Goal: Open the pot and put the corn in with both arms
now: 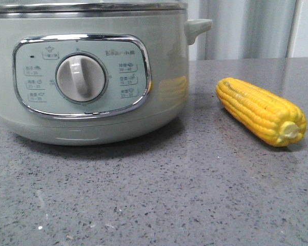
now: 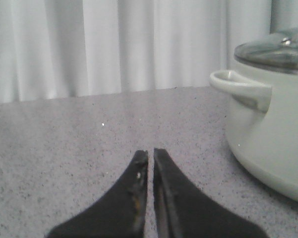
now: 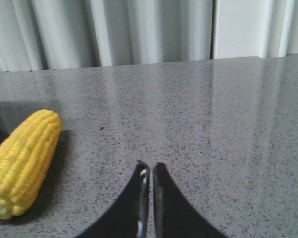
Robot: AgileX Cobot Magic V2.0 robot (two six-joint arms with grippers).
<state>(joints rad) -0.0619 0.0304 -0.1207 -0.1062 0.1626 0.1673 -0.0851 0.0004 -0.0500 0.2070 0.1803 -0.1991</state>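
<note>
At frame left the lidded pot (image 1: 92,77) awaits opening, corn (image 1: 261,110) lying right on the worktop (image 1: 159,195); both left gripper (image 2: 150,157) and right gripper (image 3: 149,171), nearly closed and empty, should spread first.

Pot (image 1: 92,77) fills upper left of front view w/ lid (image 2: 275,49) on, corn (image 1: 261,111) lying on table (image 1: 154,205) at mid-right, apart from pot.

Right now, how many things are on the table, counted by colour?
Pale green: 1, the pot, with its lid on
Yellow: 1, the corn
Total: 2
</note>
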